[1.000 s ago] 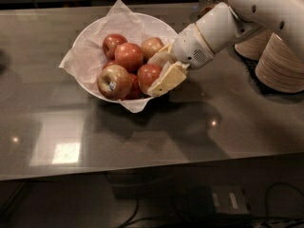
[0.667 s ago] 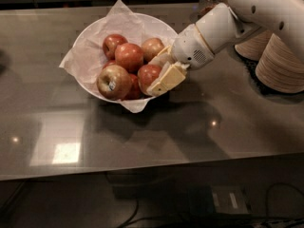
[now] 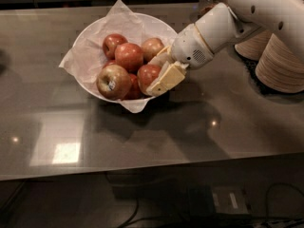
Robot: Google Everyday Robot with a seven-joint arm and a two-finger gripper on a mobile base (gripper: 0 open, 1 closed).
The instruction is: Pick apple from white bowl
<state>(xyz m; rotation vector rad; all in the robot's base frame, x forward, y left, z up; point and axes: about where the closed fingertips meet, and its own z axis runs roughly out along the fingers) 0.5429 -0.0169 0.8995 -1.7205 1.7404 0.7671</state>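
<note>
The white bowl (image 3: 90, 34), lined with crumpled white paper, stands on the grey counter at upper left and holds several apples. The deep red apple (image 3: 146, 74) lies at the bowl's right side. My gripper (image 3: 159, 70) reaches in from the right on the white arm (image 3: 213, 32). One cream finger (image 3: 166, 80) lies along the near side of the apple and the other (image 3: 160, 57) along its far side. Both seem to touch it. The apple rests in the bowl.
A red and yellowish apple with a sticker (image 3: 114, 81) sits at the bowl's front, and other apples (image 3: 129, 56) lie behind it. Stacks of beige disposable bowls (image 3: 281, 63) stand at the right. The counter's front edge (image 3: 142, 172) runs along the bottom.
</note>
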